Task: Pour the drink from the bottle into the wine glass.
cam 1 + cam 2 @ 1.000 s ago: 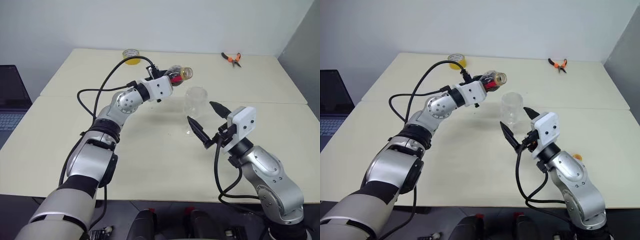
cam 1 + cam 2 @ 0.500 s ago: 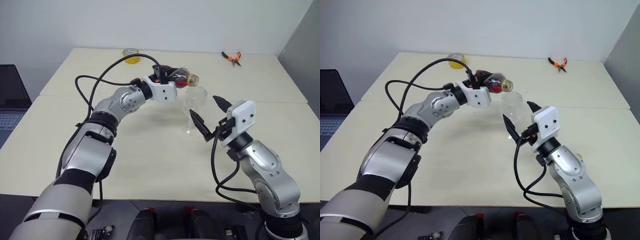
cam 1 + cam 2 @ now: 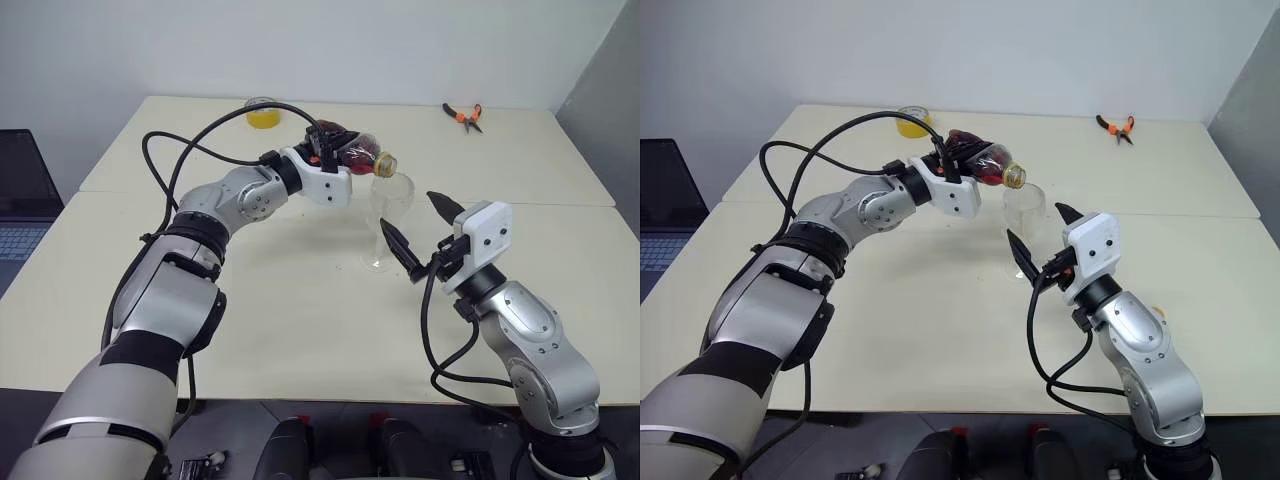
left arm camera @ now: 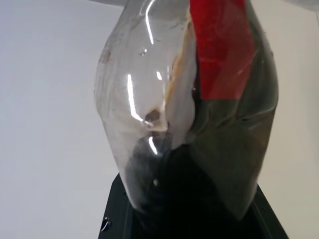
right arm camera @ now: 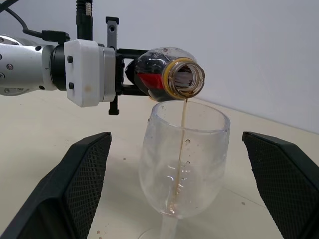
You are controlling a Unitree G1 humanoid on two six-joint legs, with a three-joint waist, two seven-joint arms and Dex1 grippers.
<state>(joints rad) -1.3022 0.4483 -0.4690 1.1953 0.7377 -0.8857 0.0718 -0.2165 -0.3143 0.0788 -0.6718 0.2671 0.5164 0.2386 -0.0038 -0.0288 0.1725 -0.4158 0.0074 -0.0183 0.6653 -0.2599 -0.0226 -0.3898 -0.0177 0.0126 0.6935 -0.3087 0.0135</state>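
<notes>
On cream table [image 3: 300,330], pale wall [image 3: 330,45] behind, pliers [image 3: 463,116].

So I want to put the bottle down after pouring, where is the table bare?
Bare table lies near the front edge, between the two arms, and on the far half between the yellow tape roll and the pliers. It is crowded around the wine glass: the left pincer tips the bottle over it, and the open right pincer flanks it.
</notes>
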